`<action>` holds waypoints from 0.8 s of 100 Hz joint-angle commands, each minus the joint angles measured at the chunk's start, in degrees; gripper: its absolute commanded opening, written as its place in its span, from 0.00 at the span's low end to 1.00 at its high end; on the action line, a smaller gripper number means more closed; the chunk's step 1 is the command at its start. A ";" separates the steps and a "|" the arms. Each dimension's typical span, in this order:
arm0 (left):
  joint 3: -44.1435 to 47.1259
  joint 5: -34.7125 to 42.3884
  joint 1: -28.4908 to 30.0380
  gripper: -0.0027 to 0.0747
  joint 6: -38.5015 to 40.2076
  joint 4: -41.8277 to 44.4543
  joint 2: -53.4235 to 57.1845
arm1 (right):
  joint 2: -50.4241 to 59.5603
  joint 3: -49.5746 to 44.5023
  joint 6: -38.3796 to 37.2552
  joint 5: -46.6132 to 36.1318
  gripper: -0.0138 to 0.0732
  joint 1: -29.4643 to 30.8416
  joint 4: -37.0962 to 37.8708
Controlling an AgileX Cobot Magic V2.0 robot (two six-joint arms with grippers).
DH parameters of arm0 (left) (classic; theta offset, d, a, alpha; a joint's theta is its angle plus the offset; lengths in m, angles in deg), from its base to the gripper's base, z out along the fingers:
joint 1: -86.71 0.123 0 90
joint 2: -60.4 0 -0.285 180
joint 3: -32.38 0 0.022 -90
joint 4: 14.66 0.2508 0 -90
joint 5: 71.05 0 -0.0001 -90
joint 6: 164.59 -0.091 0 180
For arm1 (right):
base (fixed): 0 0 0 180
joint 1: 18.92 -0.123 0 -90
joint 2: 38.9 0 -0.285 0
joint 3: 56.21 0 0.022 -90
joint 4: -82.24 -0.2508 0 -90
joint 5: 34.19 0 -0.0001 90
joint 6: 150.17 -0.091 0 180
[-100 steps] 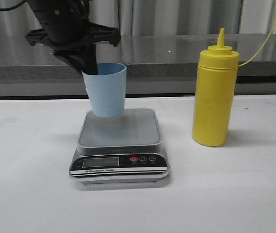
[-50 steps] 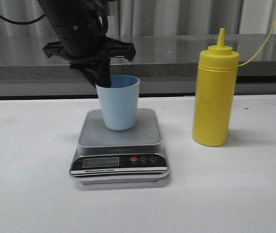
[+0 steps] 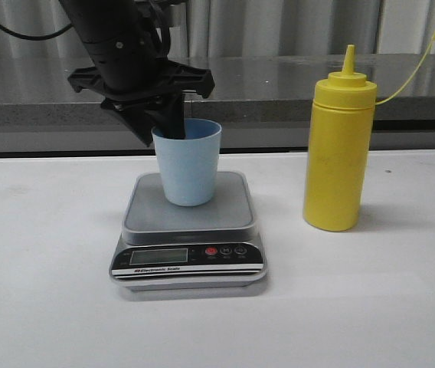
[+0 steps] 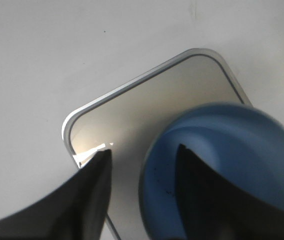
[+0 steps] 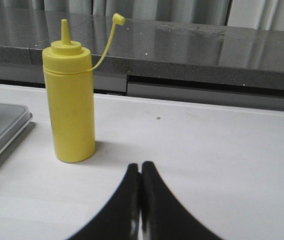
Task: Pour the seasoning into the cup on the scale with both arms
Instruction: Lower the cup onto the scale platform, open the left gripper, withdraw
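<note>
Item 1, cup (image 3: 189,162): pale blue tumbler, upright on the platform of the scale (image 3: 189,205), seated toward the rear centre. It appears to rest on the plate, though I cannot confirm full contact from the front.

Item 2, left gripper (image 4: 143,172): fingers spread across the cup's rim, one inside the mouth, one outside the wall. From the wrist view there is a visible gap at the outer finger, so I judge it released rather than pinching.

Item 3, right gripper (image 5: 141,187): fingers pressed together, holding nothing, low over the table (image 3: 41,307) and facing the bottle.

Item 4, seasoning (image 3: 338,146): yellow squeeze bottle, upright on the table to the right of the scale, well apart from the cup, nozzle uncapped with the cap strand arcing away.

Step in hand, as I judge it: clearing my left arm from the cup. I would lift straight up so the inner finger does not drag the rim and tip or shift the cup.

View notes: the left wrist view alone shows the finger straddle. The front view alone shows the scale's display and buttons. The right wrist view alone shows the right gripper, absent from the front.
</note>
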 commanded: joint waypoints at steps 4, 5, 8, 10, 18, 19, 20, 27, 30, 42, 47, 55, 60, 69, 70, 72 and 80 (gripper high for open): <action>-1.66 0.86 -0.58 0.66 0.17 -0.58 3.50 | 1.05 1.23 0.00 -5.08 0.08 0.22 0.65; -1.66 0.77 -0.58 0.67 0.17 -0.58 3.65 | 1.05 1.23 0.00 -5.08 0.08 0.22 0.65; -1.66 0.51 -0.58 0.68 0.17 -0.58 3.93 | 1.05 1.23 0.00 -5.08 0.08 0.22 0.65; -1.66 0.35 -0.58 0.68 0.17 -0.58 4.08 | 1.05 1.23 0.00 -5.08 0.08 0.22 0.65; -1.66 0.22 -0.58 0.68 0.17 -0.58 5.69 | 1.05 1.23 0.00 -5.08 0.08 0.22 0.65; -1.66 0.22 -0.58 0.68 0.17 -0.58 5.84 | 1.05 1.23 0.00 -5.08 0.08 0.22 0.65; -1.66 0.22 -0.58 0.68 0.17 -0.58 6.02 | 1.05 1.23 0.00 -5.08 0.08 0.22 0.65; -1.66 0.32 -0.33 0.68 0.17 -0.29 7.97 | 1.05 1.23 0.00 -5.08 0.08 0.22 0.65; -1.66 0.44 -0.07 0.68 0.17 -0.30 9.02 | 1.05 1.23 0.00 -5.08 0.08 0.22 0.65; -1.32 1.33 1.59 0.67 0.28 -0.30 12.89 | 1.05 1.23 0.00 -5.08 0.08 0.22 0.65; -0.81 1.91 2.49 0.67 0.52 -0.16 14.30 | 1.05 1.23 0.00 -5.08 0.08 0.22 0.65; 0.93 3.99 4.45 0.67 0.52 -0.16 17.11 | 1.05 1.23 0.00 -5.08 0.08 0.22 0.65; 2.63 5.16 5.70 0.67 0.52 -0.16 19.26 | 1.05 1.23 0.00 -5.08 0.08 0.22 0.65; 6.47 7.21 8.45 0.67 0.66 -0.16 23.02 | 1.05 1.23 0.00 -5.08 0.08 0.22 0.65; 6.79 7.51 8.89 0.67 0.65 -0.16 23.63 | 1.05 1.23 0.00 -5.08 0.08 0.22 0.65; 7.79 8.00 9.57 0.67 0.65 -0.16 24.25 | 1.05 1.23 0.00 -5.08 0.08 0.22 0.65; 12.16 9.82 11.97 0.67 0.65 -0.16 27.97 | 1.05 1.23 0.00 -5.08 0.08 0.22 0.65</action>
